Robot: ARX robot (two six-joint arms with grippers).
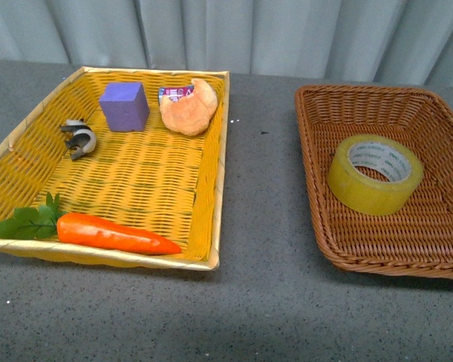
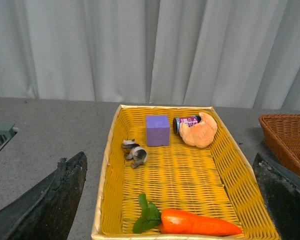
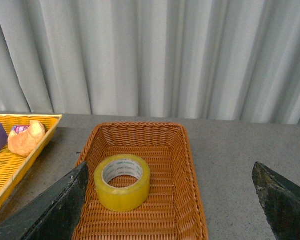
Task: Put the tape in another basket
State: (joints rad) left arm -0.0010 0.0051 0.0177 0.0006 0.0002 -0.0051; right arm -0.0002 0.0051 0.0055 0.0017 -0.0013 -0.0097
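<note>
The tape, a wide yellowish roll with a white printed core, lies flat in the brown wicker basket at the right. Neither arm shows in the front view. My right gripper is open, raised and drawn back from the brown basket, with the tape ahead near one of its dark fingers. Back from the near end of the yellow basket my left gripper is held level, open, empty, one dark finger showing outside the rim.
The yellow basket holds a purple cube, a croissant, a small can, a curled grey metal piece and a carrot. Grey tabletop separates the baskets. A pale curtain hangs behind.
</note>
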